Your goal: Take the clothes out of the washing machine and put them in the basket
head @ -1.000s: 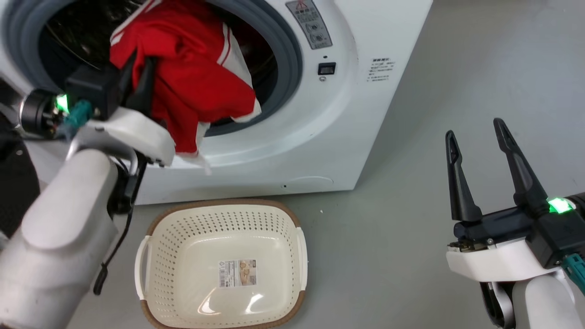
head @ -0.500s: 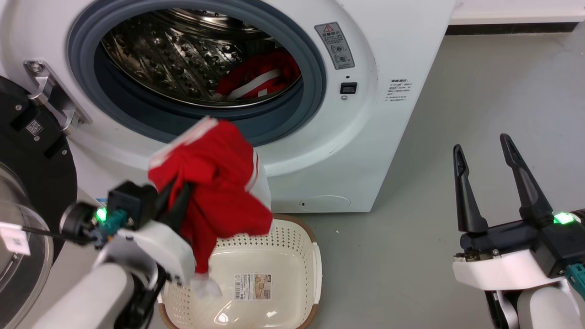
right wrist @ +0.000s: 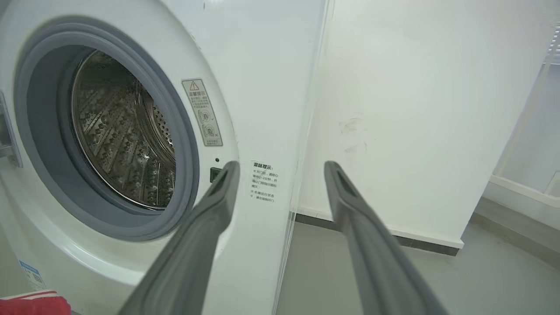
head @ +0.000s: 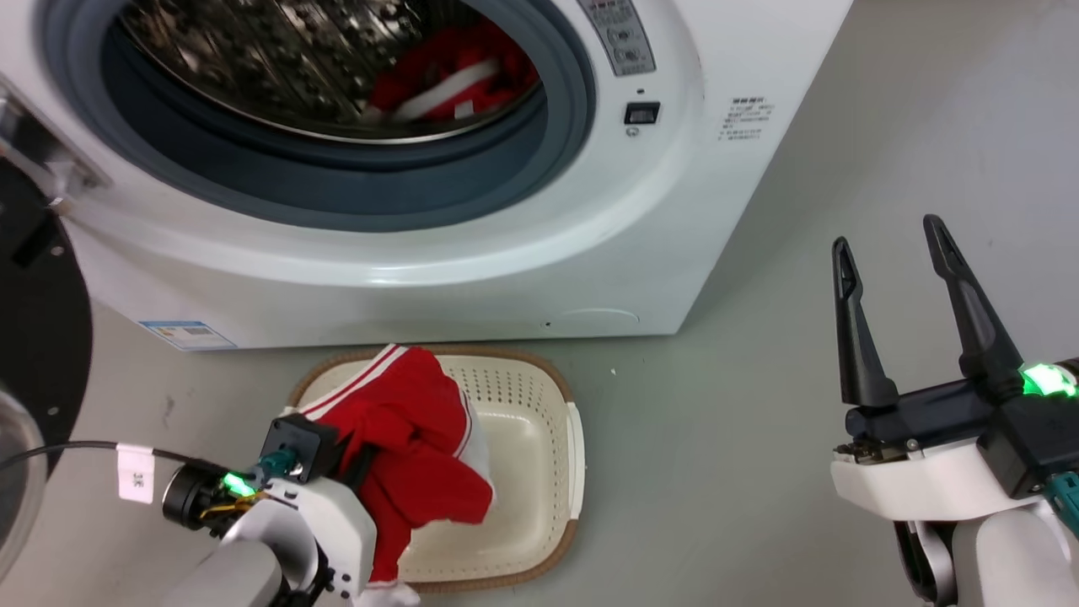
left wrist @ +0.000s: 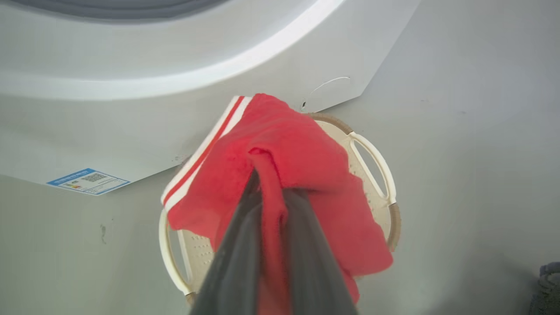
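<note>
hanging over basket, red garment clamped in left gripper; right gripper apart, empty; second garment far inside washing machine

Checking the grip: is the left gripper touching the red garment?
Touching: left wrist view shows the left gripper pinching a fold of the red garment.

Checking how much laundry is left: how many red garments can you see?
2 red garments: the held garment hangs from the shut left gripper over the basket; the other garment lies in the washing machine's drum. More may be hidden deeper inside.
</note>
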